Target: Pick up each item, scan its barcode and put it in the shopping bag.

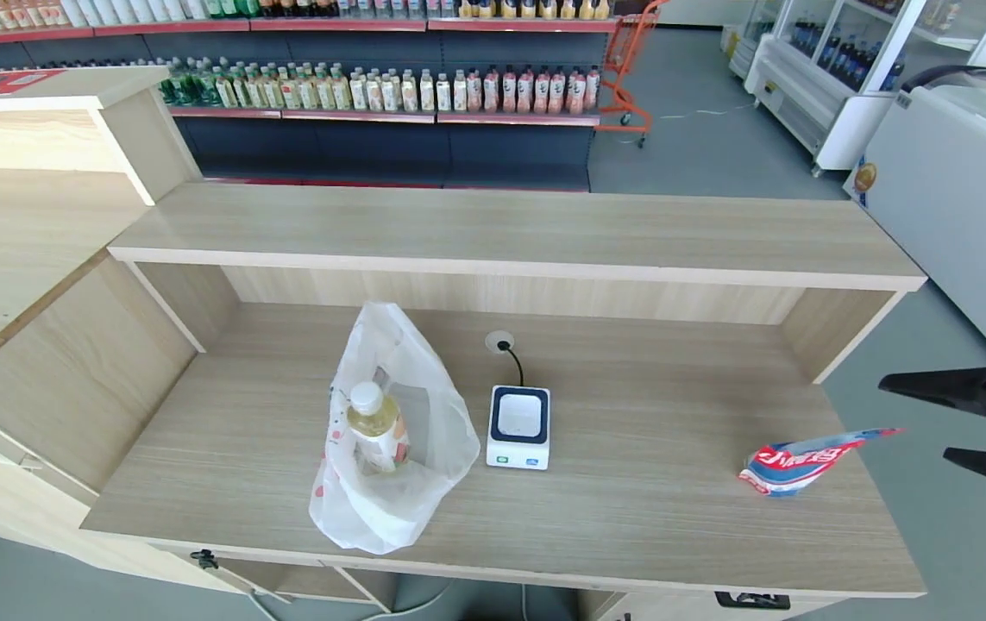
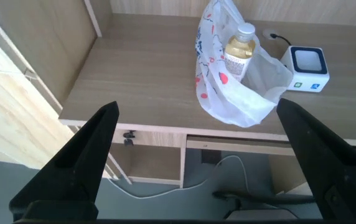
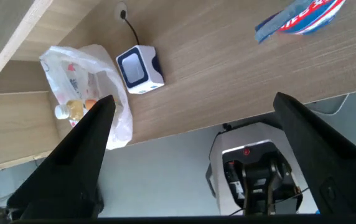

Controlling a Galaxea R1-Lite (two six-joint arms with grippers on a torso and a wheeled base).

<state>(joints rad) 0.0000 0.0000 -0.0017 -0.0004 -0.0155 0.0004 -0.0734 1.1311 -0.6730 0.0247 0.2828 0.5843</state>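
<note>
A white plastic shopping bag stands on the wooden counter with a bottle of yellow drink upright inside it. Right of the bag sits the white barcode scanner with its cable. A red, white and blue snack packet lies near the counter's right end. My right gripper hangs open off the counter's right edge, just right of the packet, holding nothing. My left gripper is open and held out in front of the counter's near edge, with the bag, bottle and scanner beyond it. The right wrist view shows the packet, scanner and bag.
A raised wooden ledge runs along the back of the counter, with side walls at both ends. A taller wooden unit stands on the left. Shelves of bottles and white freezers stand behind.
</note>
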